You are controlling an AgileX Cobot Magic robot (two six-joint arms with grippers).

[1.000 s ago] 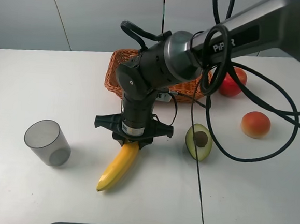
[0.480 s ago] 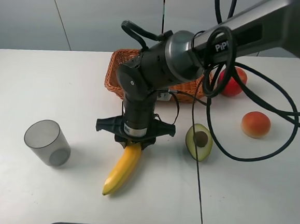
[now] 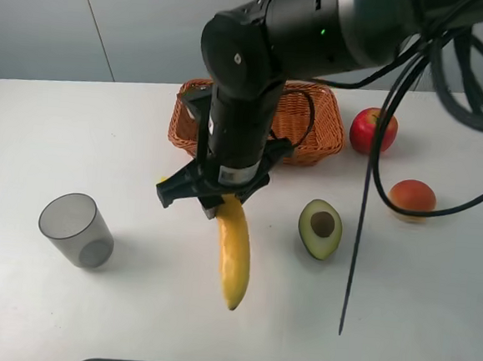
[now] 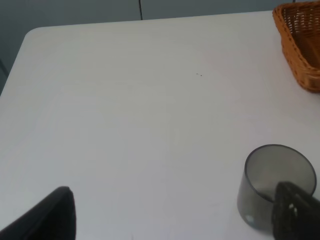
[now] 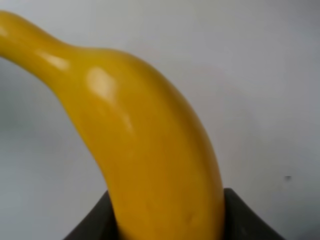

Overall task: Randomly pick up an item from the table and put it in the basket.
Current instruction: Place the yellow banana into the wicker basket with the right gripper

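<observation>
My right gripper [image 3: 221, 201] is shut on the middle of the yellow banana [image 3: 234, 255] and holds it hanging in the air above the white table [image 3: 145, 131], in front of the wicker basket [image 3: 325, 128]. In the right wrist view the banana [image 5: 145, 140] fills the picture between the dark fingers [image 5: 242, 215]. My left gripper [image 4: 170, 225] is open and empty, high over the table's left part, with the basket's corner [image 4: 300, 45] far off. The left gripper does not show in the high view.
A translucent grey cup [image 3: 74, 230] stands at the front left and also shows in the left wrist view [image 4: 272, 185]. A halved avocado [image 3: 321, 228], a red apple [image 3: 373, 130] and an orange-red fruit [image 3: 412, 198] lie to the right. A black cable [image 3: 358, 240] hangs down.
My right gripper has risen with the banana, which has left the table and swung so that one end points down and right. The arm has turned and now stands higher.
</observation>
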